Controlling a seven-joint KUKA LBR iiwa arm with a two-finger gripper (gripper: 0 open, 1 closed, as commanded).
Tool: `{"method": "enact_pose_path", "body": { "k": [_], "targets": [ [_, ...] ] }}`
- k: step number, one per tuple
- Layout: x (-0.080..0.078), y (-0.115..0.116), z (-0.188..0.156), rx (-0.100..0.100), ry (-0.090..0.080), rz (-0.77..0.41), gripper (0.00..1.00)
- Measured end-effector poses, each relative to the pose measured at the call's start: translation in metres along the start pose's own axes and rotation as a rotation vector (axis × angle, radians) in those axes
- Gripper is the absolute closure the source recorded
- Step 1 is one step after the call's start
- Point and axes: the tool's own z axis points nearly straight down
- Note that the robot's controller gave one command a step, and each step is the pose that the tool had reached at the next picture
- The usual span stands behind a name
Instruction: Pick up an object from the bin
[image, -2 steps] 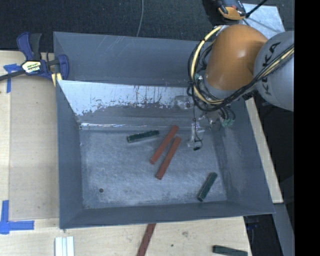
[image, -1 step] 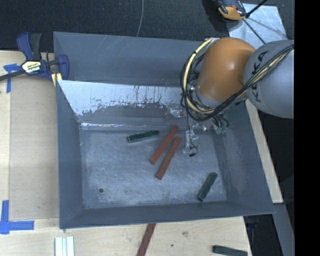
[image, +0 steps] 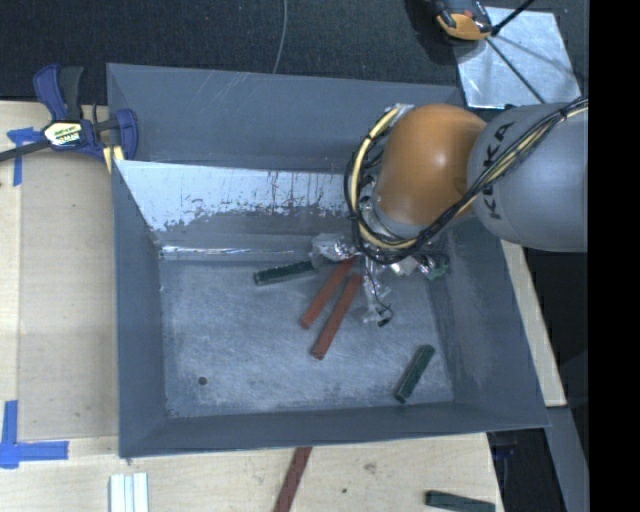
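- Camera view: the jaws hang below the arm's rounded orange wrist cover (image: 430, 165), low over the floor of the grey metal bin (image: 140, 330). I cannot tell if they stand wide or narrow, and I cannot make out any thing between them.
- Just beside the jaws, on the side away from the arm, lie two long reddish-brown flat sticks (image: 330, 300). They are slanted and close together, and their upper ends are nearest to the jaws.
- Farther on that same side, near the back wall, lies a short dark green bar (image: 283, 272). A second dark green bar (image: 413, 373) lies apart from the jaws, toward the front wall.
- In my judgement the brown sticks are the likeliest pick. The jaws should be centred over one stick only and turned to close across its narrow width, at a place where the two sticks are apart.
- A flat stick gives little to hold, so the jaws probably must go down fully to the floor, or they may slip off or push the neighbour.
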Motion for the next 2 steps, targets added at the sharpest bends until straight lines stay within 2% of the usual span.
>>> {"method": "enact_pose_path", "body": {
  "k": [1,2],
  "targets": [
    [-0.0108,0.0039,0.0197,0.002,-0.012,-0.188,1.00],
    [-0.0108,0.0039,0.0197,0.002,-0.012,-0.188,1.00]
  ]
}}
